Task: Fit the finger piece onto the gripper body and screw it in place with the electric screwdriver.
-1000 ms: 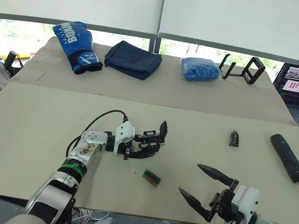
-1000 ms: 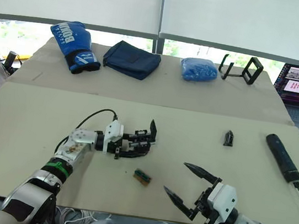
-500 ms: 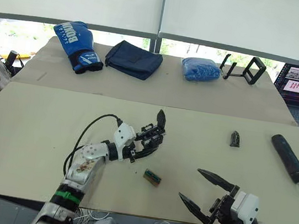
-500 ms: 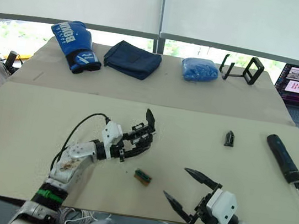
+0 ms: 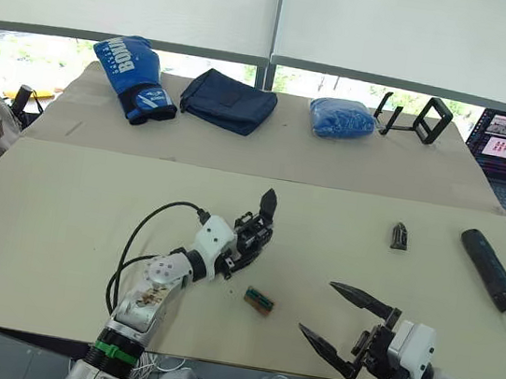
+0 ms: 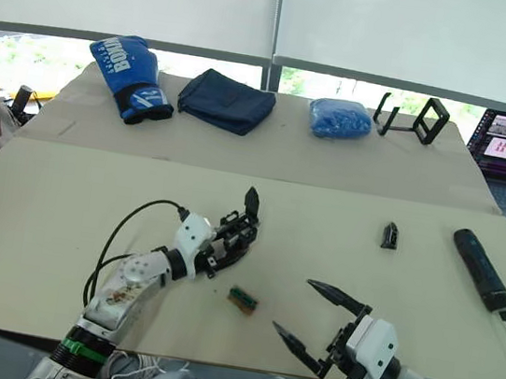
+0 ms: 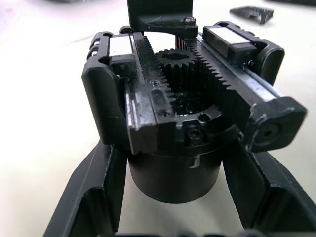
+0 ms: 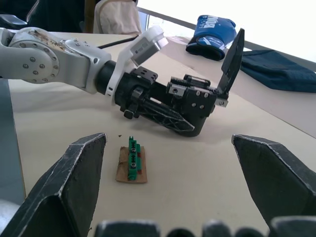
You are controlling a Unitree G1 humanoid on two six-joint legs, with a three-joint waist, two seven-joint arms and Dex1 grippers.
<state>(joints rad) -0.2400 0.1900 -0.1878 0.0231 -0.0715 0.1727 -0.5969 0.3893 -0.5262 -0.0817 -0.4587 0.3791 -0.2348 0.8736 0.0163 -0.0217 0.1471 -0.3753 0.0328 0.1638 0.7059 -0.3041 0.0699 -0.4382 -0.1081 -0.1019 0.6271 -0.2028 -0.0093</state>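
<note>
In the left eye view, your left gripper (image 5: pixel 243 245) sat at centre frame, its fingers clenched around the gripper body (image 5: pixel 252 232), whose one pointed finger stood upward. The finger piece (image 5: pixel 400 236) lay alone on the surface (image 5: pixel 62 210) at right of centre, and the electric screwdriver (image 5: pixel 491 270) lay further right, near the frame's edge, both well apart from the body. The right gripper (image 5: pixel 347 322) hovered at lower right with its fingers spread and holding nothing. A small green-and-brown block (image 5: pixel 258 299) lay between the two grippers.

The right eye view showed the same layout.

In the left wrist view, the gripper body (image 7: pixel 182 118) took up the middle of the frame, with your fingers (image 7: pixel 94 197) closing on its round base from both sides. Its toothed racks and central gear looked rigid but exposed, so I judge the base the safer place to hold.

In the right wrist view, the spread fingers (image 8: pixel 59 187) framed the held gripper body (image 8: pixel 190 106) at centre, with the block (image 8: pixel 132 162) in front of it.

The finger piece looked light, stiff and smooth, likely to skid or tip. I would take it across its wider end, not the tip. The screwdriver looked heavier and able to roll, so grip it mid-barrel.
</note>
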